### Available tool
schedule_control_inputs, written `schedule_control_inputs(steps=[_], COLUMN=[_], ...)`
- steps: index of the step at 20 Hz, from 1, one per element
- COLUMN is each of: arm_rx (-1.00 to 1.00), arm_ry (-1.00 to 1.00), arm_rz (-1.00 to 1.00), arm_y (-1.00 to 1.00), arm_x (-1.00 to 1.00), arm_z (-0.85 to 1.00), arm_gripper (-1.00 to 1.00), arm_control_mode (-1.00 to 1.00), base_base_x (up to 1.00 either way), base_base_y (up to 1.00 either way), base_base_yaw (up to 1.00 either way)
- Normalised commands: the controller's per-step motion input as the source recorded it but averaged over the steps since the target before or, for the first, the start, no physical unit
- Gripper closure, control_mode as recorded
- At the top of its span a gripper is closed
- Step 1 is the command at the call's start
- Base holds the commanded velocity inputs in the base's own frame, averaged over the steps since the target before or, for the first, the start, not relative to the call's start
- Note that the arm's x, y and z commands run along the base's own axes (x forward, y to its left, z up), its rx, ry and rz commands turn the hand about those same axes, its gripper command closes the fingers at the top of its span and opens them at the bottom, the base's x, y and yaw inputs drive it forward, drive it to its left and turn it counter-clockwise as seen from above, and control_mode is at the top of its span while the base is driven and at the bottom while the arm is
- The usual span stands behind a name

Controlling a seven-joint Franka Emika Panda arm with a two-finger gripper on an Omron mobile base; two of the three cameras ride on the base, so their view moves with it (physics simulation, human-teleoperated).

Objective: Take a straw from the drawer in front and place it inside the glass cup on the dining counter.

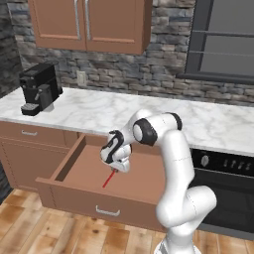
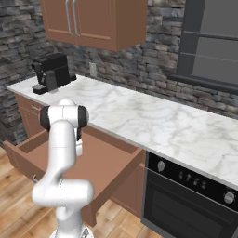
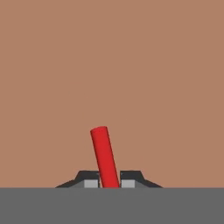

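The claw (image 3: 109, 183) is down inside the open drawer (image 1: 74, 168), its two tips pressed together on the straw (image 3: 104, 155), which runs out from between them and away over the bare wooden floor. From the left base view the straw slants down and toward the drawer's front; whether its far end touches the wood is hard to tell. The lift is straight up, with the drawer walls well apart to either side. Behind, on the marble table (image 1: 99, 111), stands a coffee machine (image 1: 38, 88).
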Motion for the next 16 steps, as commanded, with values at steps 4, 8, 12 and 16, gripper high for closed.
schedule_control_inputs(steps=[4,8,12,16], arm_rx=[0.04,0.08,0.07,0.01], arm_ry=[-0.12,-0.14,-0.04,0.00], arm_rz=[-0.02,0.00,0.00,0.01], arm_y=[-0.13,-0.18,-0.18,-0.21], arm_x=[-0.45,-0.38,-0.38,-0.38], arm_z=[0.84,1.00,1.00,1.00], arm_gripper=[1.00,1.00,1.00,1.00], arm_control_mode=[-1.00,-1.00,-1.00,-1.00], base_base_x=[0.00,0.00,0.00,0.00], base_base_y=[0.00,0.00,0.00,0.00], base_base_yaw=[0.00,0.00,0.00,0.00])
